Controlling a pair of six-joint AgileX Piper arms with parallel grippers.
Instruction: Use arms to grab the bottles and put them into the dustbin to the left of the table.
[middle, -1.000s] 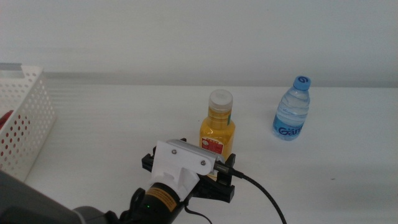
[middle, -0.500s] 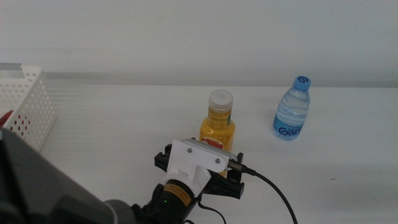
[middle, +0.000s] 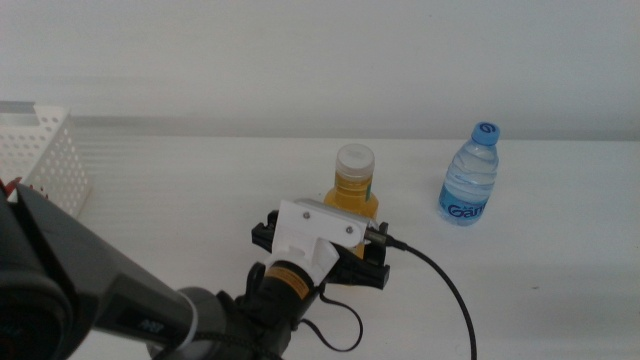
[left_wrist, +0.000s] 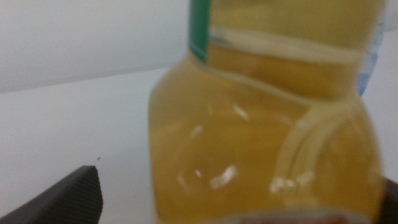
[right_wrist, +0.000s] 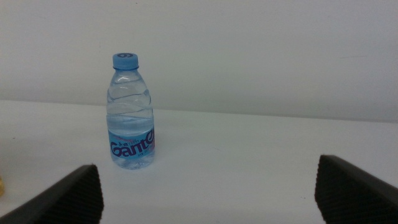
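Left gripper (middle: 330, 252) is at the yellow plastic juice bottle with the white cap (middle: 352, 188), mid-table. In the left wrist view the bottle body (left_wrist: 261, 143) fills the space between the two dark jaws: one jaw tip shows on one side with a strip of white tabletop between it and the bottle, the other jaw is only a sliver at the frame edge on the far side. So the jaws are spread wider than the bottle, straddling it; contact on the far jaw can't be judged. In the middle view the white boxy wrist housing covers the lower half of the bottle; bottle stands upright.

Right gripper (right_wrist: 211, 199) waits, out of the middle view. Its jaws are wide apart and hold nothing. The clear plastic water bottle with blue cap and blue label (right_wrist: 131, 114) stands upright ahead of them, closer to one jaw than the other, well clear of both. In the middle view that water bottle (middle: 469, 175) is apart from the juice bottle, on the side away from the bin.

White perforated plastic basket, the dustbin (middle: 45, 160), sits at the table's edge, well away from the left jaws. A bit of red shows inside it (middle: 10, 187), can't tell what.

White matte tabletop (middle: 200, 190).
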